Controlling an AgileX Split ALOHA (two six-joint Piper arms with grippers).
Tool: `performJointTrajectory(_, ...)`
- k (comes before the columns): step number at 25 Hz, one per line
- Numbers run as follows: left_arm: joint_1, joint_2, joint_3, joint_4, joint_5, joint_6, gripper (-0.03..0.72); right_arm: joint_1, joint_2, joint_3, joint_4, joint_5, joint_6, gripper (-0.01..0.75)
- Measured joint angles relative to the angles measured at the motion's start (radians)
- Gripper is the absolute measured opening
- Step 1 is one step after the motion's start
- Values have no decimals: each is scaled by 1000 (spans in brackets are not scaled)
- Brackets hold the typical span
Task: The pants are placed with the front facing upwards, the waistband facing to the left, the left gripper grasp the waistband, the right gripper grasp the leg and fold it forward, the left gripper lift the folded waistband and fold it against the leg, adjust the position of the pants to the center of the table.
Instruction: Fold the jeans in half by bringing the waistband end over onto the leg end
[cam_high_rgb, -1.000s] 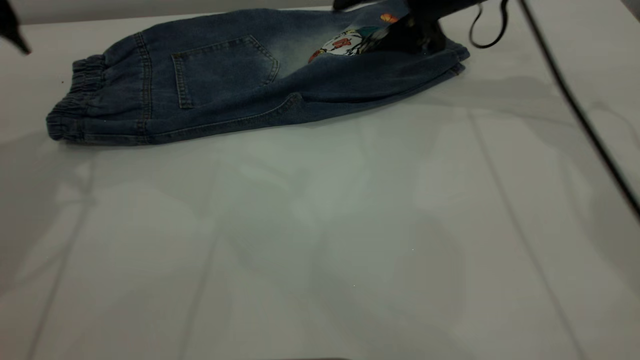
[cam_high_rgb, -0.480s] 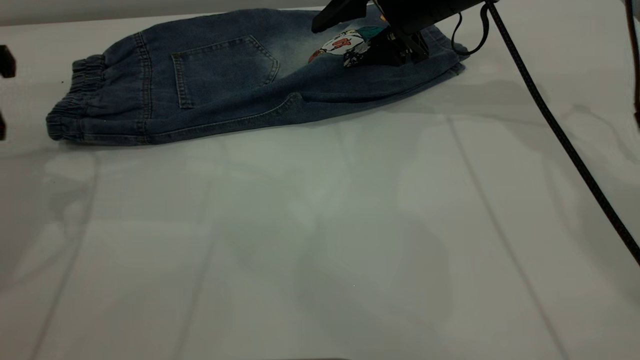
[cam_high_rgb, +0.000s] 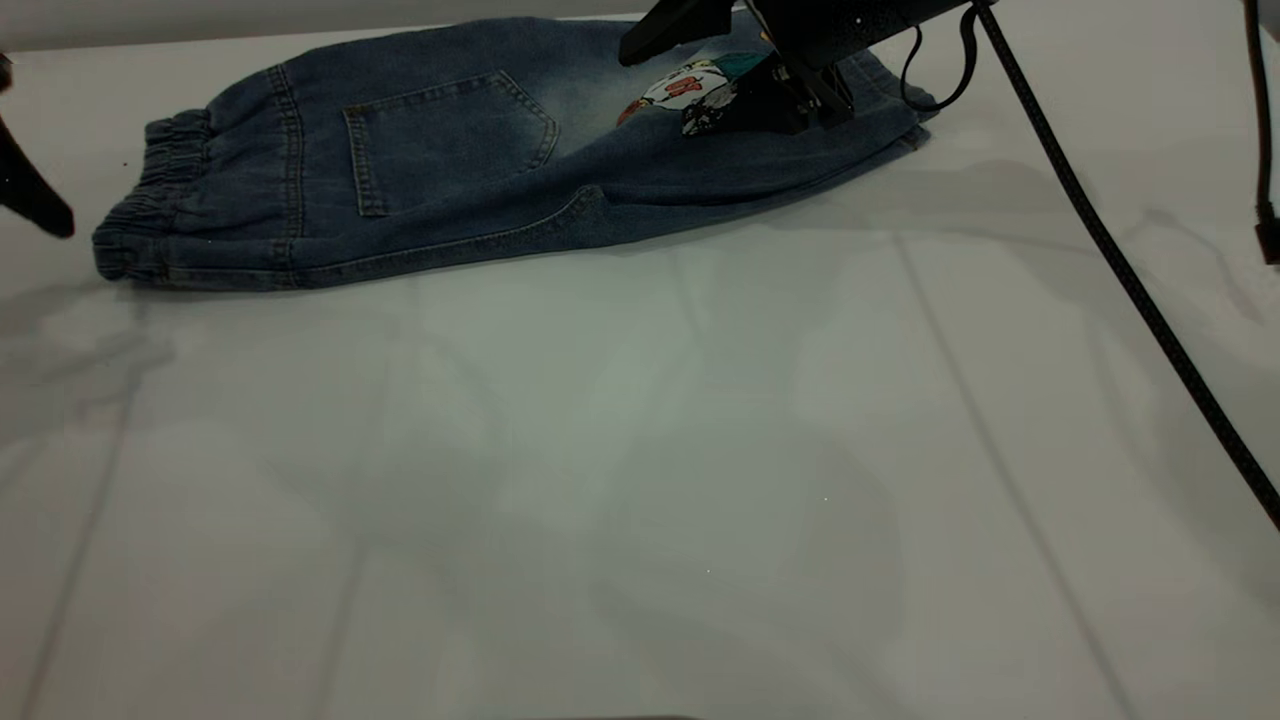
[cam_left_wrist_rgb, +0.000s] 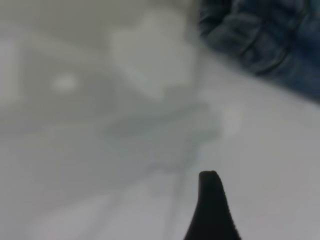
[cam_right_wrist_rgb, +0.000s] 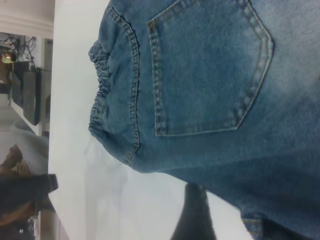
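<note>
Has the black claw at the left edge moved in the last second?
Yes. The left gripper has dropped from near the table's far corner and now sits lower, close beside the waistband, not touching it.

Right gripper (cam_high_rgb: 760, 60): black, angular, w/ thick braided black cable (cam_high_rgb: 1120, 270). Left gripper (cam_high_rgb: 30, 190): matte black pointed finger, prob. plastic; mostly out of frame.

Pants (cam_high_rgb: 480, 150) folded on table (cam_high_rgb: 640, 480), right tool (cam_high_rgb: 740, 50) over leg end.

Blue denim pants (cam_high_rgb: 480, 150) folded lengthwise, pocket up, waistband (cam_high_rgb: 150, 195) left, far on table (cam_high_rgb: 640, 450).
</note>
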Motion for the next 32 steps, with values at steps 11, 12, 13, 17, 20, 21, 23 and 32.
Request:
performJointTrajectory(11, 107, 158, -1, -446, 31, 449, 499, 0, -1, 0, -1, 3, 0, 491)
performJointTrajectory(12, 107, 172, -2, -481, 32, 473, 510, 0, -1, 0, -1, 4, 0, 491)
performJointTrajectory(13, 107, 183, -2, -509, 34, 496, 521, 0, -1, 0, -1, 5, 0, 491)
performJointTrajectory(17, 107, 236, -2, -639, 30, 567, 540, 0, -1, 0, -1, 7, -4, 491)
performJointTrajectory(20, 107, 271, -2, -742, 47, 645, 541, 0, -1, 0, -1, 7, -9, 491)
performJointTrajectory(21, 107, 280, -2, -781, 53, 674, 541, 0, -1, 0, -1, 7, -11, 491)
performJointTrajectory(23, 107, 295, -2, -847, 64, 725, 541, 0, -1, 0, -1, 8, -12, 491)
performJointTrajectory(32, 70, 367, -9, -1033, 82, 878, 531, 0, -1, 0, -1, 8, -13, 491)
